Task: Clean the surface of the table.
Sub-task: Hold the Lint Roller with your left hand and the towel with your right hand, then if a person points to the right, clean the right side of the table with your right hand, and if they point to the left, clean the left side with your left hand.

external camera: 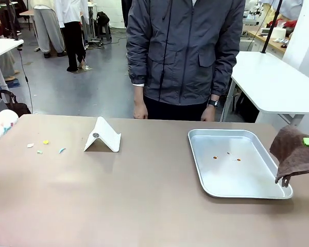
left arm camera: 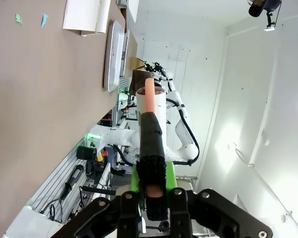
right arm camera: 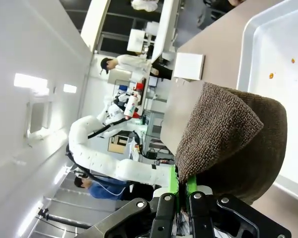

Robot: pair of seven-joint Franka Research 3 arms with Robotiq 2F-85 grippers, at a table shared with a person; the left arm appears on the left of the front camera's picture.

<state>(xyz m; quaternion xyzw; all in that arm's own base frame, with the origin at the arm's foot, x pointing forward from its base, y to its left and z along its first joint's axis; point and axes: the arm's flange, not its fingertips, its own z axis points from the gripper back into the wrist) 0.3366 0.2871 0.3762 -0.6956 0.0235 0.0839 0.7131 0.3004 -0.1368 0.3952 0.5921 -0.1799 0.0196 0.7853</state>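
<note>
Right tool (right arm camera: 182, 184): clamped together on a fold of the coarse brown terry cloth (right arm camera: 223, 134), which droops below it.
Left tool (left arm camera: 153, 181): clamped on the black handle of a white cylindrical roller (left arm camera: 151, 106) that juts straight ahead of it.
Tabletop: the smooth tan-brown tabletop (external camera: 144, 206) spreads beneath both tools.
Tray: the shiny rectangular steel tray (external camera: 224, 131) sits just beside the right tool, on the side towards the left tool. Whether the cloth's hem touches its rim, I cannot tell.
Scraps: small coloured scraps (external camera: 45, 142) lie well apart from the right tool, beyond the white folded card stand (external camera: 105, 135).
Risk: a low sweep would likely snag the tray rim and shove it. Wiping wide could scatter scraps off the edge or topple the stand.
</note>
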